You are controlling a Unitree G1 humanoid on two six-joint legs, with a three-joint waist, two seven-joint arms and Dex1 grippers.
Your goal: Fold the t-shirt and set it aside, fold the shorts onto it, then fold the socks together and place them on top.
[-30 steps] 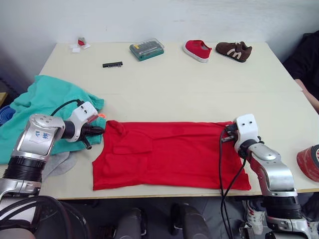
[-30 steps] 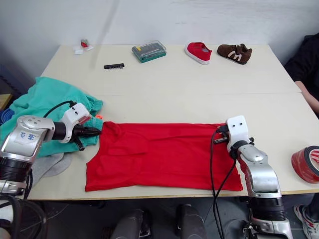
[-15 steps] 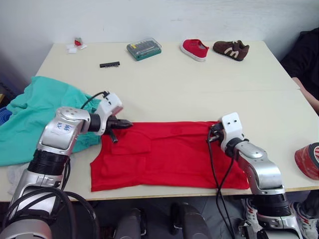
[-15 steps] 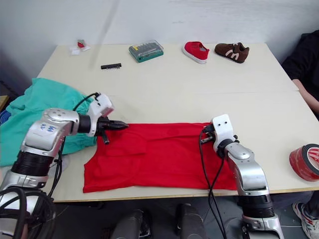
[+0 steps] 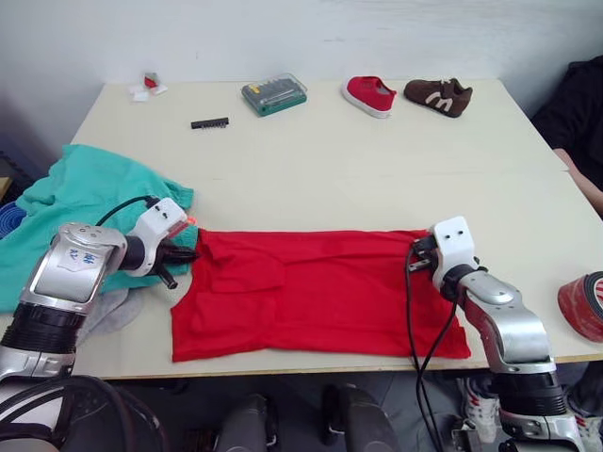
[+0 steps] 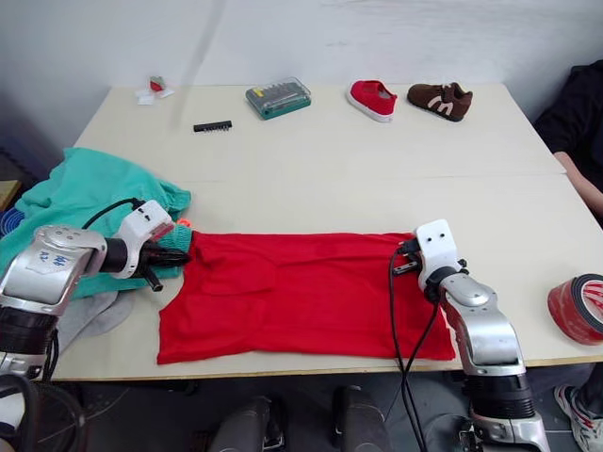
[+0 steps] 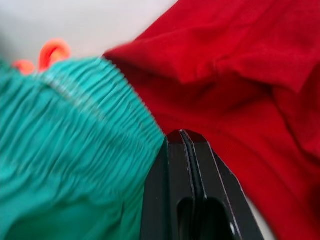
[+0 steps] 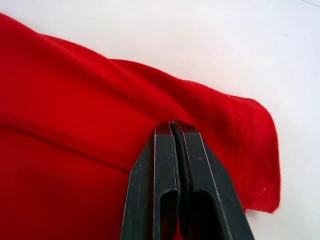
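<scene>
The t-shirt (image 5: 316, 292) lies flat as a long red band near the front edge of the table (image 5: 377, 169), already folded lengthwise; it serves as the landmark here. Its neckband and chest print cannot be seen.

Left gripper (image 7: 186, 145) sits at the t-shirt's left end, where the red cloth meets the shorts (image 5: 85, 202). In the left wrist view its two black fingers are pressed together with no gap; no cloth shows between the tips, and whether anything is pinched under them cannot be told. Red fabric lies on one side of the tips and the gathered teal waistband on the other, with a bit of orange drawstring (image 7: 50, 52) beyond the waistband.

Right gripper (image 8: 175, 131) rests at the t-shirt's far right corner. Its fingers are likewise clenched flat against each other, tips down on the red cloth near the hem corner. A grasp cannot be confirmed, since the contact point is hidden by the fingers themselves.

The shorts are heaped left of the t-shirt, touching its left end, partly running off the table edge and out of frame. One grey sock (image 5: 118, 311) shows just left of the t-shirt's near-left corner, mostly covered by the left arm; the second sock cannot be made out.

Well behind the t-shirt, along the far edge: a green tool case (image 5: 274, 93), a black bit strip (image 5: 210, 122), a red shoe (image 5: 370, 94), a brown shoe (image 5: 438, 95). A red tape roll (image 5: 584, 306), cut off by the frame, sits right of the t-shirt.
</scene>
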